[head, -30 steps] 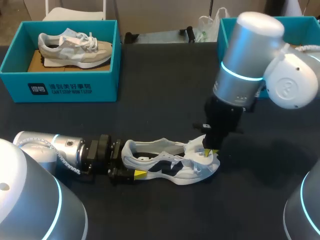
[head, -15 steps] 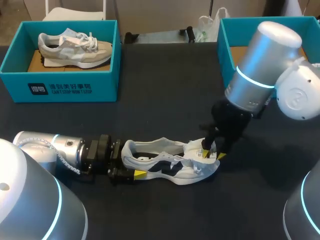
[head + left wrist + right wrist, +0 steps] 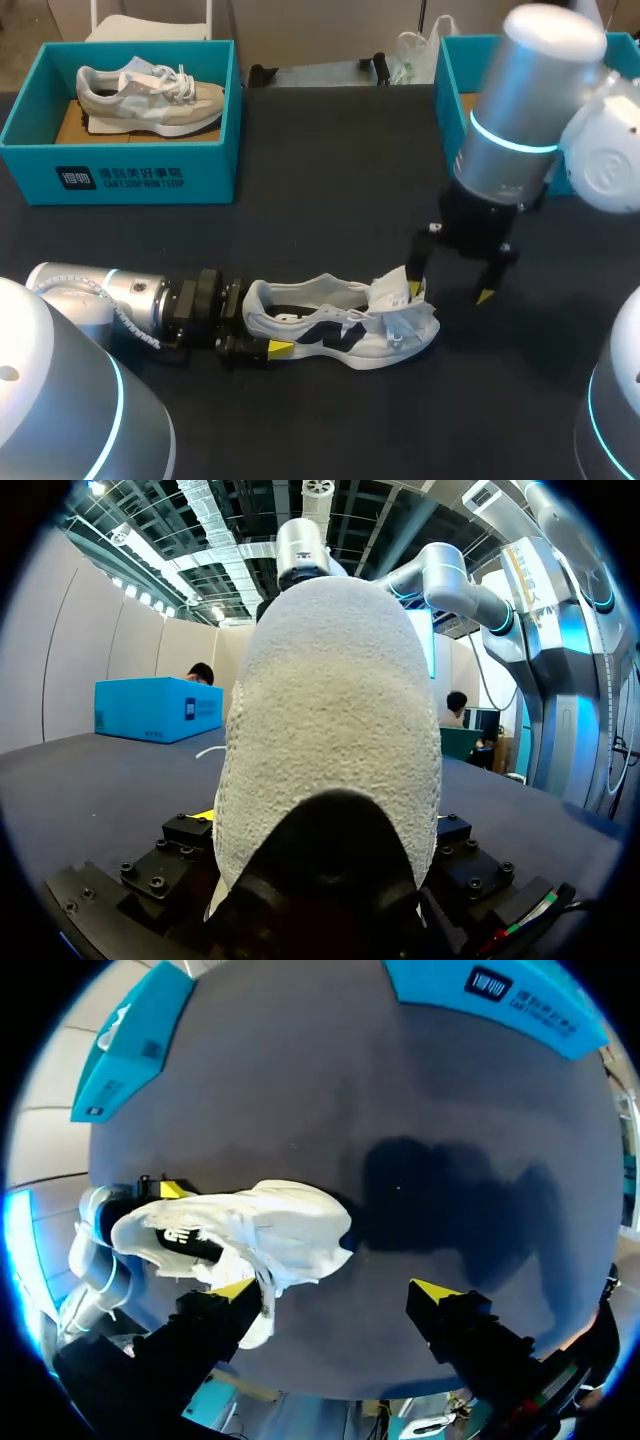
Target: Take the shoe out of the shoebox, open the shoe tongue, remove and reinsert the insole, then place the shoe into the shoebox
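Lying crosswise, shoe (image 3: 340, 325) with heel clamped in left gripper (image 3: 252, 325), toe toward wide-spread right gripper (image 3: 452, 293).

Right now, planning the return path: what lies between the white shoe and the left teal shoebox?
Only bare table between white shoe and teal shoebox, per head view.

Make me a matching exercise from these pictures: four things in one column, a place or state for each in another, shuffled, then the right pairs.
1 white shoe
2 beige shoe
3 left gripper
4 right gripper

A open, at the white shoe's toe end
B in the teal shoebox
C lying on the dark table
D shut on the white shoe's heel

Pairs: 1-C, 2-B, 3-D, 4-A
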### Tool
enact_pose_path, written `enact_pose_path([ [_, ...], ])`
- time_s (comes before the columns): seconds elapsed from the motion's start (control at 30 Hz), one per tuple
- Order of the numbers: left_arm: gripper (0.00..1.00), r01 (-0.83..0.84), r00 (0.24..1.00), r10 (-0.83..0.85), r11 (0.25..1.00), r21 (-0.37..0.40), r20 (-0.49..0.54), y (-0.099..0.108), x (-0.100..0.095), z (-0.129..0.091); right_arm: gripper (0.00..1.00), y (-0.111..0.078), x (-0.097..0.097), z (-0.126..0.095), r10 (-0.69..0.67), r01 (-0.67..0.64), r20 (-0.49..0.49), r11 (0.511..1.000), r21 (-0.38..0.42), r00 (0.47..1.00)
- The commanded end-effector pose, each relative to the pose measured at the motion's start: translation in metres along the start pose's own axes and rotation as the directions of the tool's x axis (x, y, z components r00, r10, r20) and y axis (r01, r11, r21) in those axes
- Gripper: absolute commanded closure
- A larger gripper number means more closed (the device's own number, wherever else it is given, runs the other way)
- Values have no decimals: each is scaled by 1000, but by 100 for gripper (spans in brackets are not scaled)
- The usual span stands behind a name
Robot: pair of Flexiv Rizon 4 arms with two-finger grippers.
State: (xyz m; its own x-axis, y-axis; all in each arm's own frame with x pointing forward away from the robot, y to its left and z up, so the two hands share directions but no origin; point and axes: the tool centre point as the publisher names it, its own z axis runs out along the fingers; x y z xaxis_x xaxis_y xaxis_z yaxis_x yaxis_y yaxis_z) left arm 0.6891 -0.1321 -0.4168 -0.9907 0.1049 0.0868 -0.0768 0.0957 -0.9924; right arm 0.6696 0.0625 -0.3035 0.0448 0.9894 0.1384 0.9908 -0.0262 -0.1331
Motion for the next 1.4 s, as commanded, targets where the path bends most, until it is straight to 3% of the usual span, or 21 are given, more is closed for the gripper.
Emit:
enact_pose_path([
  [0.03,100,0,1000,0,1000,0,2,0,0,0,0,-10,18,-49,-40,48,118,997,-65,992],
  [0.23,100,0,1000,0,1000,0,2,0,0,0,0,-11,52,-76,-143,167,188,979,-118,972],
  [0.47,100,0,1000,0,1000,0,2,0,0,0,0,-10,82,-88,-290,317,205,942,-112,935],
  [0.57,100,0,1000,0,1000,0,2,0,0,0,0,-10,96,-87,-356,382,226,920,-86,907],
  [0.67,100,0,1000,0,1000,0,2,0,0,0,15,-10,113,-82,-454,478,236,877,-53,859],
  [0.9,100,0,1000,0,1000,0,2,0,0,0,20,-11,141,-62,-631,647,248,762,21,735],
  [1.03,100,0,1000,0,1000,0,2,0,0,0,23,-12,147,-55,-662,675,256,736,46,705],
  [1.13,100,0,1000,0,1000,0,2,0,0,0,35,-11,151,-51,-700,710,234,702,53,675],
  [1.3,100,0,1000,0,1000,0,2,0,0,0,73,-10,158,-40,-777,784,191,619,55,600],
  [1.4,100,0,1000,0,1000,0,2,0,0,0,100,-11,162,-35,-832,842,177,539,33,526],
])
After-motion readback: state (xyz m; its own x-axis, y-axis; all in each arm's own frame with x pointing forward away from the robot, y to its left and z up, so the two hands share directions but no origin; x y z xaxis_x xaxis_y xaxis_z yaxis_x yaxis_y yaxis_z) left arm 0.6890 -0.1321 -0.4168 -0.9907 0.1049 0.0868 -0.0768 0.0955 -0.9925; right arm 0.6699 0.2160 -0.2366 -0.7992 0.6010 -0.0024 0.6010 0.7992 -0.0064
